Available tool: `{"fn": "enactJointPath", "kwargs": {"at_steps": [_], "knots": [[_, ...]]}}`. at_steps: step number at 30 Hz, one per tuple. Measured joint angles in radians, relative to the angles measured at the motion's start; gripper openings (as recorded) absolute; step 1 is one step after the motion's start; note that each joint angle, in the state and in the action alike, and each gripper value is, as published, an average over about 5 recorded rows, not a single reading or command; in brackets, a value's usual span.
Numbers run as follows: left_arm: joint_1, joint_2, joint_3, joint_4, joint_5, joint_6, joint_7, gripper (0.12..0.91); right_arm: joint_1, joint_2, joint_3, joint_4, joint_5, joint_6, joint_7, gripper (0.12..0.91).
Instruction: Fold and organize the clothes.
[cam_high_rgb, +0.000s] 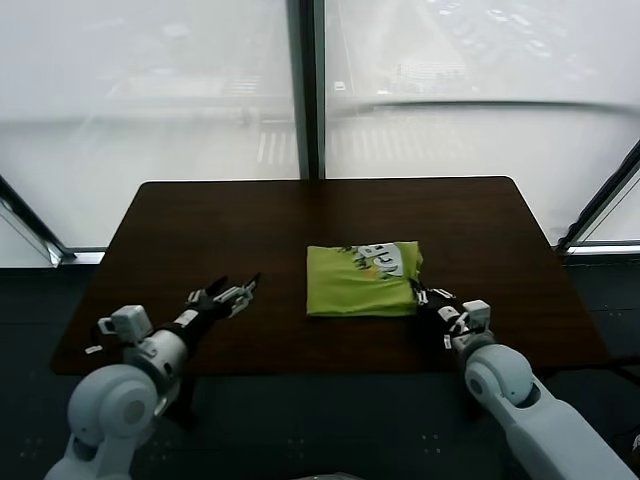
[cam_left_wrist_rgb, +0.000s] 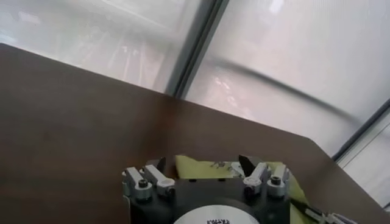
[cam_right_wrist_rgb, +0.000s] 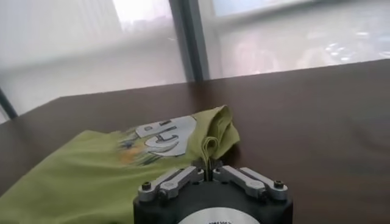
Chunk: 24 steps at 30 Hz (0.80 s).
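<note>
Dark-brown wooden table (cam_high_rgb: 200, 220) fills mid frame in head view, w/ big glass windows (cam_high_rgb: 150, 90) behind, split by a dark vertical frame post (cam_high_rgb: 308, 90).

Lower left of head view: left gripper (cam_high_rgb: 238, 291) hovers over bare tabletop, well apart from the shirt, fingers spread wide, nothing betw. them. Left wrist view confirms: both fingertips (cam_left_wrist_rgb: 159, 165) stand far apart, shirt visible beyond them, not touched.

Centre, slightly right of head view: lime-green T-shirt (cam_high_rgb: 355, 285) lies folded into a rough rectangle on the table, white printed graphic (cam_high_rgb: 385, 260) facing up near its upper right corner. Right edge looks bunched, less flat than the left edge.

Lower right of head view: right gripper (cam_high_rgb: 420, 292) sits at the shirt's lower right corner, touching the fabric. Right wrist view shows its fingers pressed together, pinching a small loop of green fabric (cam_right_wrist_rgb: 209, 148) from the shirt's bunched edge; rest of shirt (cam_right_wrist_rgb: 85, 176) spreads flat away from it, graphic (cam_right_wrist_rgb: 161, 134) near the pinch point.
</note>
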Motion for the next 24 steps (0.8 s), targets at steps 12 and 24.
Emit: {"fn": "enactJointPath", "kwargs": {"at_steps": [12,24], "knots": [[0.003,-0.020,0.003,0.006,0.012,-0.003,0.000,0.907,-0.062,-0.160,0.086,0.125,0.020,-0.035,0.003,0.311],[0.026,-0.052,-0.003,0.011,0.042,-0.008,-0.005,0.907,0.085,-0.128,-0.088,0.282,-0.100,-0.129,0.265,0.897]]}}
